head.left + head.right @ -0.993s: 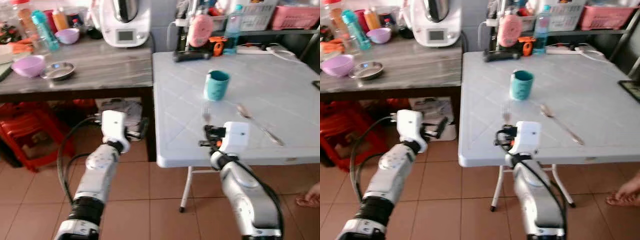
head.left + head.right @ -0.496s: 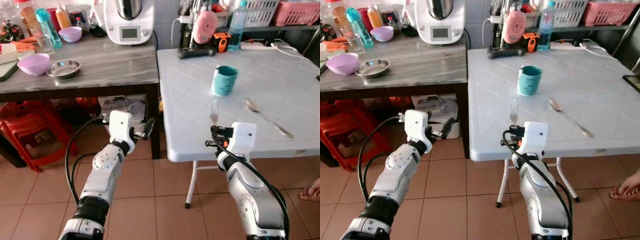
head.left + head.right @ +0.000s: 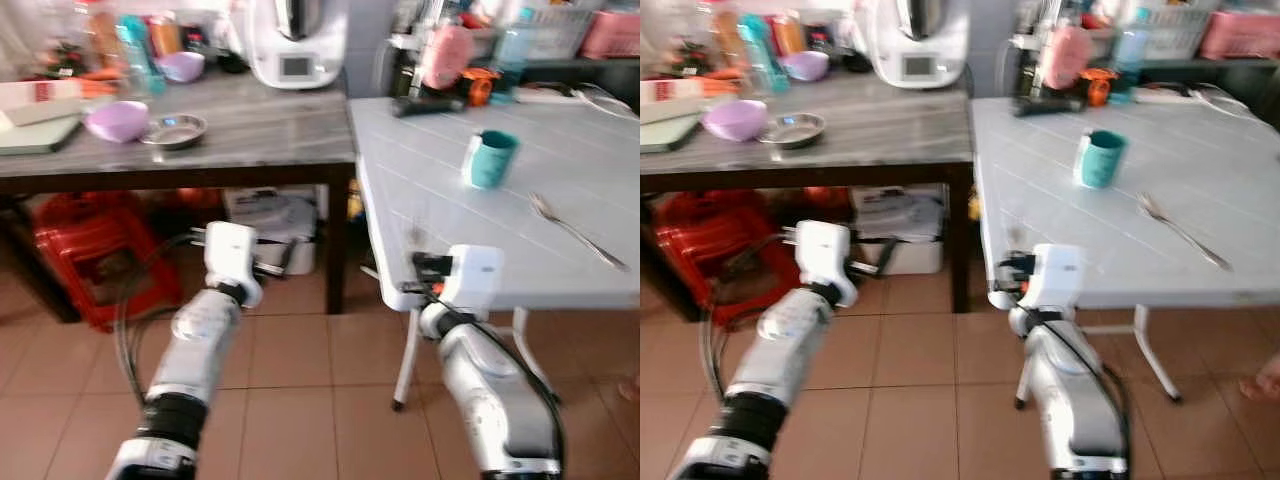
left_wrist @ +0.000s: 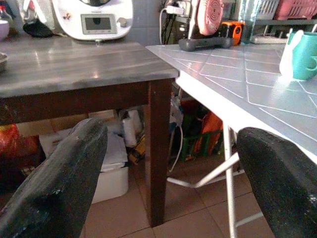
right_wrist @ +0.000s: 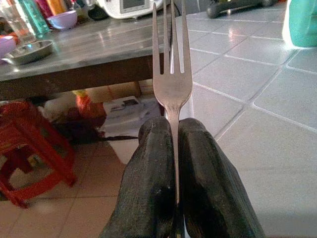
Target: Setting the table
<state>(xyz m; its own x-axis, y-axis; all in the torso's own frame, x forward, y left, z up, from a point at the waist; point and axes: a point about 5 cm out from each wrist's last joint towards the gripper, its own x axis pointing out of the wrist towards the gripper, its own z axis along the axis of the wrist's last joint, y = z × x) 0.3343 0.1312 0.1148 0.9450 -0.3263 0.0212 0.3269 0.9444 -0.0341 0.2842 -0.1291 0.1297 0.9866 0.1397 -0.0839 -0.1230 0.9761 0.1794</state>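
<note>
fork [image 5: 172, 84]: silver, shiny
right gripper [image 5: 174, 163] fingers: black
left gripper [image 4: 163, 173] fingers: black
table [image 3: 580, 290]: white, diamond grid lines
mug [image 3: 490, 160]: teal
counter [image 3: 250, 130]: grey wood grain, dark brown frame
bowl [image 3: 117, 120]: lilac
stool [image 3: 90, 270]: red
floor [image 3: 300, 400]: terracotta tiles

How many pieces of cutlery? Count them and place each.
2. A fork is clamped tines-up in the right gripper, by the white table's edge. Another utensil lies flat on that table, right of the teal cup. Others may be hidden.
</note>
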